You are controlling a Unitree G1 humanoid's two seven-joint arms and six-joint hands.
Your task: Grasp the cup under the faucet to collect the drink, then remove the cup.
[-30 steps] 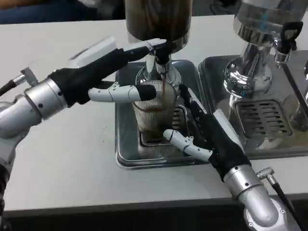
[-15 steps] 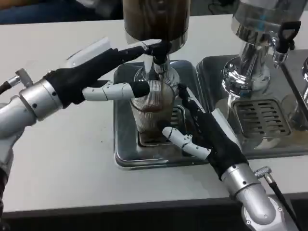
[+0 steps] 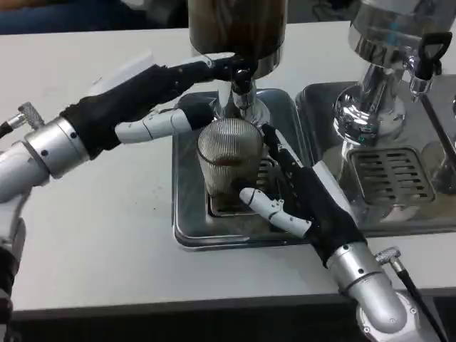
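A clear ribbed cup [image 3: 228, 162] stands upright on the slotted grate at the middle of a shallow steel drip tray [image 3: 187, 229], directly below the faucet [image 3: 240, 84] of a tall drink dispenser [image 3: 237, 32] whose glass tank holds a dark brown liquid. The cup is a see-through tumbler with fine vertical ridges, wider at the rim than at the base, and a small amount of brown drink shows inside it.

The right robot hand [image 3: 299, 199] reaches in from the near right. Its black fingers run up the right side of the cup and its white thumb curls across the front near the base, so it grips the cup from that side. The left robot hand [image 3: 153, 100] comes in from the left, higher up. Its black fingers stretch to the faucet handle and rest on it, while a white finger points toward the cup's rim, just left of it. I cannot tell whether the left hand actually grips the handle or only touches it.

To the right, a second steel drip tray [image 3: 313, 100] sits beside the first, carrying a second dispenser [image 3: 385, 57] with a polished chrome base, a black tap lever and a slotted drain grate.

Both trays rest on a plain white counter [image 3: 92, 235], whose near edge is dark. A thin black cable trails from the right forearm at the near right corner.
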